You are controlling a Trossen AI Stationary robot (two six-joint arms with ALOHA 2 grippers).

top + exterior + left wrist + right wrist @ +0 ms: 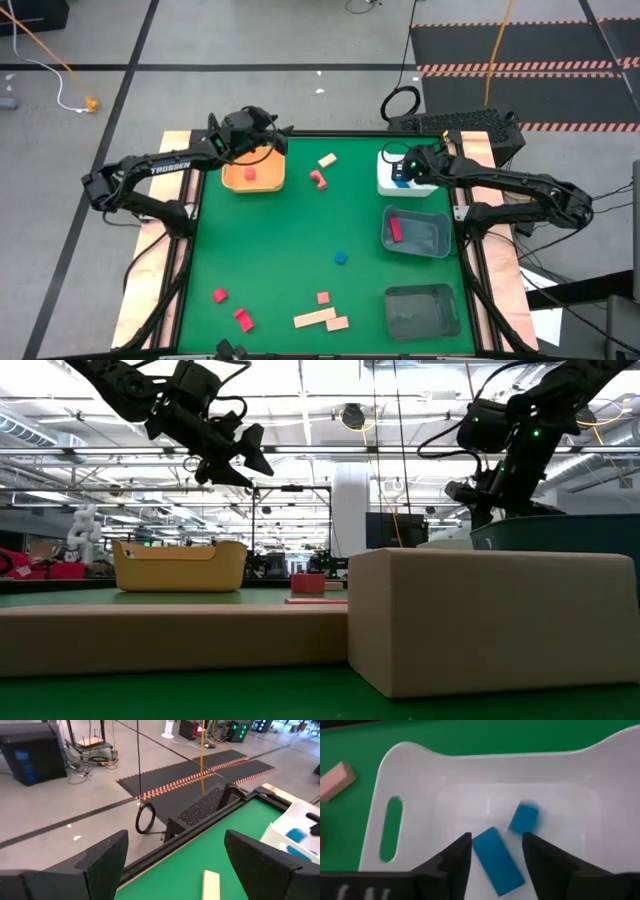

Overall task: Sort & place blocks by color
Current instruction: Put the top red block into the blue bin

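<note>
My right gripper [496, 854] hangs open over the white tray [410, 775] at the table's far right. A blue bar [497, 862] and a blue cube [524, 817] lie in that tray, below and between the fingers; I see no touch. My left gripper [175, 865] is open and raised above the orange tray [262, 180], which holds one red block [250, 173]. On the green mat lie a tan block [327, 160], a red block [318, 178], a small blue block [341, 258], red blocks [219, 296] and tan bars [315, 319]. A red bar [395, 229] lies in a grey tray [432, 240].
A second grey tray [422, 310] stands at the near right corner. In the low view the tan bars [480, 615] fill the foreground and hide much of the mat. The mat's middle, between the trays and the near blocks, is open green but for the small blue block.
</note>
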